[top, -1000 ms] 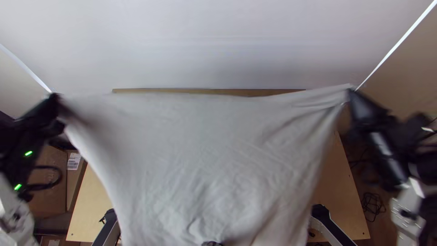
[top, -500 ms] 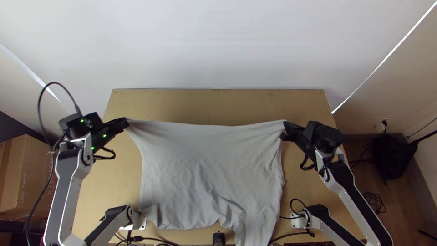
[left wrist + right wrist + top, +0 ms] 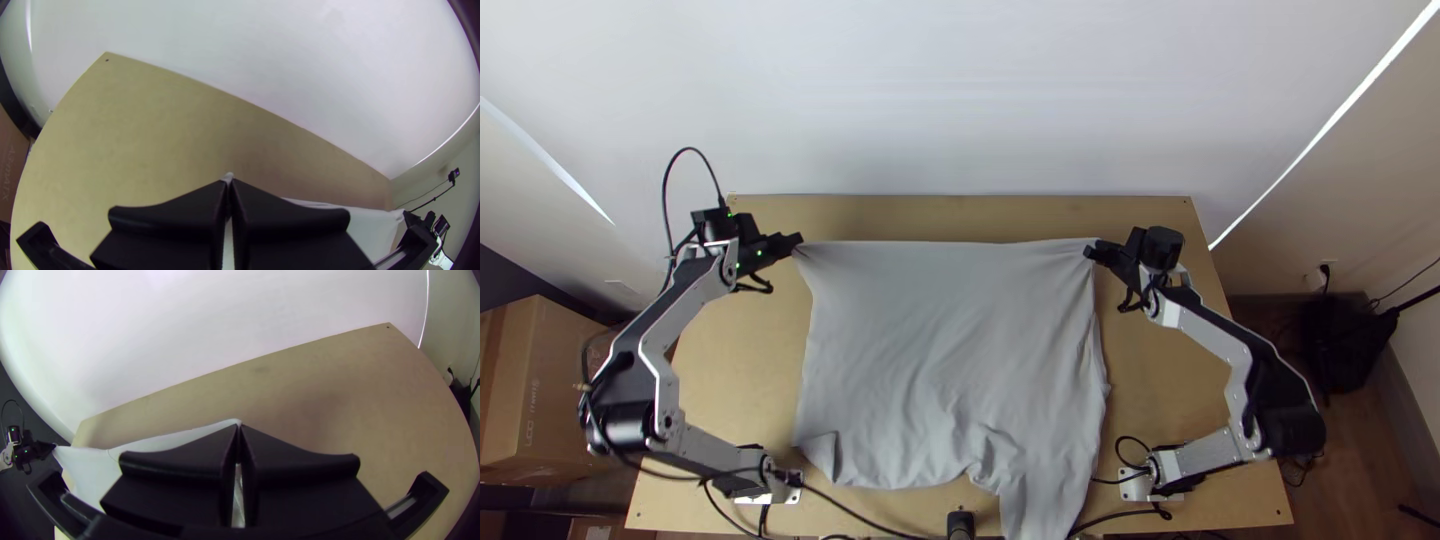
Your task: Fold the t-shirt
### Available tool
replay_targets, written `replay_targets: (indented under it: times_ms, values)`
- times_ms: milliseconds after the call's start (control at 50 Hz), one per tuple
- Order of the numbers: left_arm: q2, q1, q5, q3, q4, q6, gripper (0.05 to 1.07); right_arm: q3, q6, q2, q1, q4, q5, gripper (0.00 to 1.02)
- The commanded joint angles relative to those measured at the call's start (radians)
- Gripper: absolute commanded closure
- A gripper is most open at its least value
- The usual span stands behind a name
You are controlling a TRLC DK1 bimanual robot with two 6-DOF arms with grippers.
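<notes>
The light grey t-shirt (image 3: 950, 350) hangs and lies spread between both arms, its far edge pulled straight and its near part wrinkled on the table. At its far left corner my left gripper (image 3: 798, 244) is shut on the cloth. My right gripper (image 3: 1090, 252) is shut on the far right corner. A tip of cloth pokes out between the closed fingers of the left gripper (image 3: 228, 182) in its wrist view, and likewise at the right gripper (image 3: 239, 426). One near piece hangs over the table's near edge; a small flap is turned at the near left.
Bare wood of the table (image 3: 950, 215) shows beyond the shirt and along both sides. Black cables (image 3: 850, 512) run near the left base, with more by the right base. A cardboard box (image 3: 540, 390) stands off the table's left.
The shirt has come down from high up and now reaches less far across the view. Both grippers, still holding its corners, have lowered and moved inward, then slightly toward the table's far edge.
</notes>
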Motion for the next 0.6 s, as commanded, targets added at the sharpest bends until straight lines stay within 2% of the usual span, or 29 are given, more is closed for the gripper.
replay_targets:
  times_ms: [0, 180, 340, 580]
  values:
    - [0.098, 0.011, -0.044, 0.115, 0.041, 0.021, 1.05, 0.097, -0.014, 0.098, -0.044, 0.045, 0.028, 1.00]
    - [0.233, 0.005, -0.077, 0.235, 0.102, 0.019, 1.05, 0.221, -0.019, 0.240, -0.060, 0.077, 0.054, 1.00]
    - [0.360, -0.009, -0.096, 0.387, 0.098, 0.019, 1.05, 0.350, -0.023, 0.352, -0.067, 0.080, 0.065, 1.00]
    - [0.498, -0.034, -0.134, 0.589, 0.053, 0.018, 1.05, 0.537, -0.023, 0.499, -0.055, 0.071, 0.113, 1.00]
